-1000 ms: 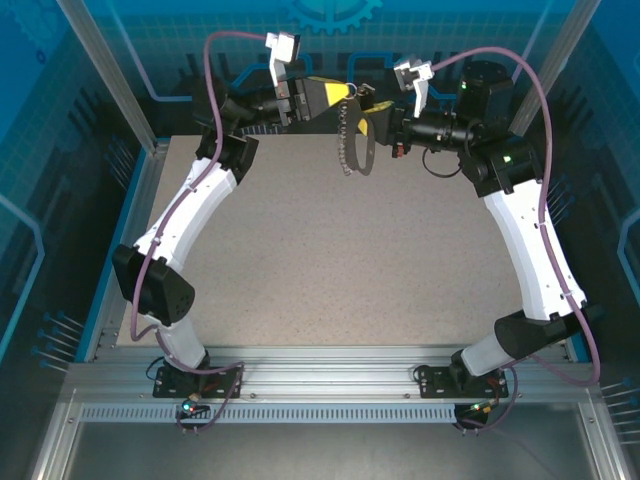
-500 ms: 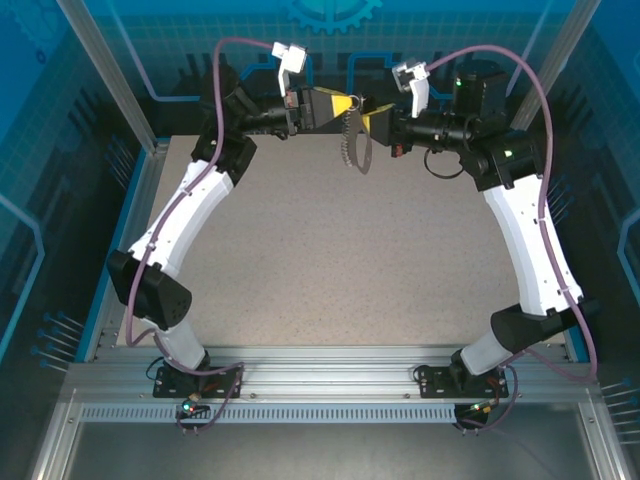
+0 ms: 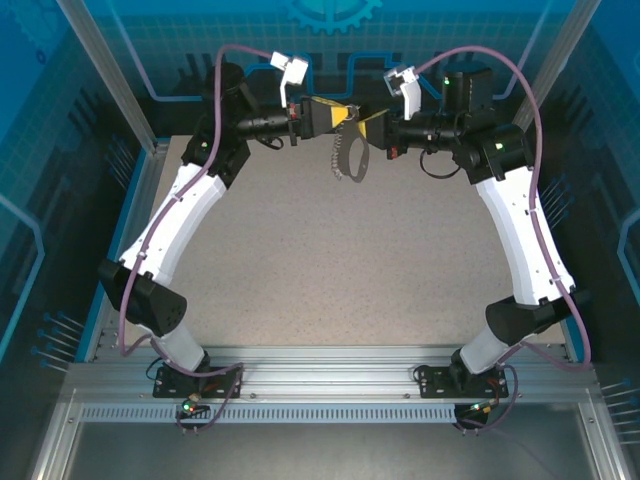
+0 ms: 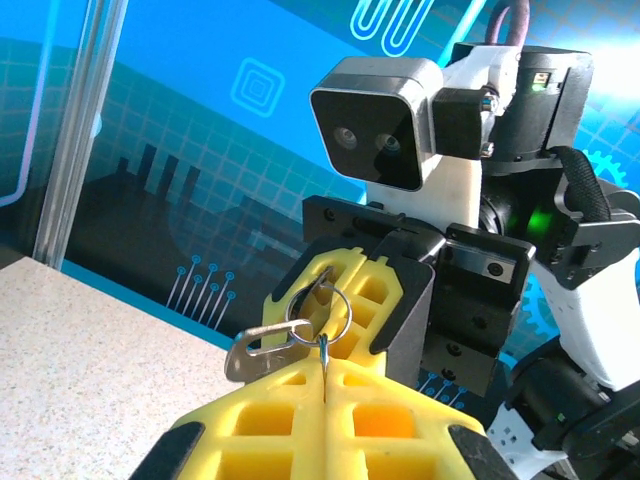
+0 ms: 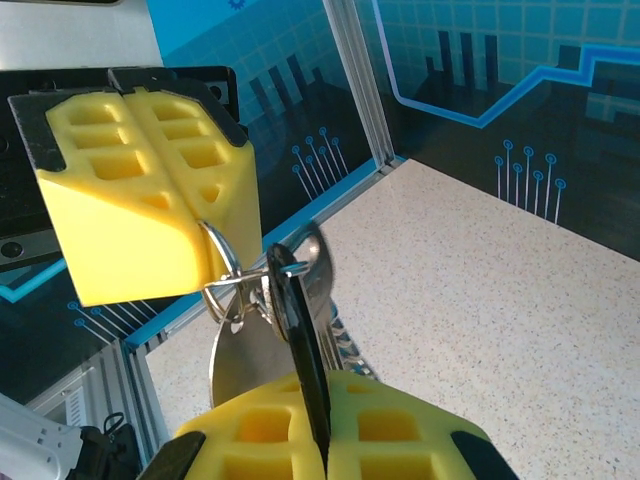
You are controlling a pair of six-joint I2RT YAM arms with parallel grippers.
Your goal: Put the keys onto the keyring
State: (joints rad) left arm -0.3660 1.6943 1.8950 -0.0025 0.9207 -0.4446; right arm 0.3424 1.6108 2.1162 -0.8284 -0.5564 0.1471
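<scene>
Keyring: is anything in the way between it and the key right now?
Nothing visible does. The left gripper, shut on a small wire ring carrying a key, meets the right gripper, shut on a dark key, tip to tip in the air. The chain hangs beside them.

I'm looking down on a speckled beige table top [image 3: 330, 260], evenly lit, with a blue trim [image 3: 122, 235] along its left edge. Blue printed panels [image 3: 170, 40] wall it in (gear motif, grid lines, skyline bars), glossy enough to catch some glare. Aluminium posts [image 3: 105, 70] rise at the far corners, and a slotted metal rail [image 3: 330, 412] runs across the near edge.
</scene>
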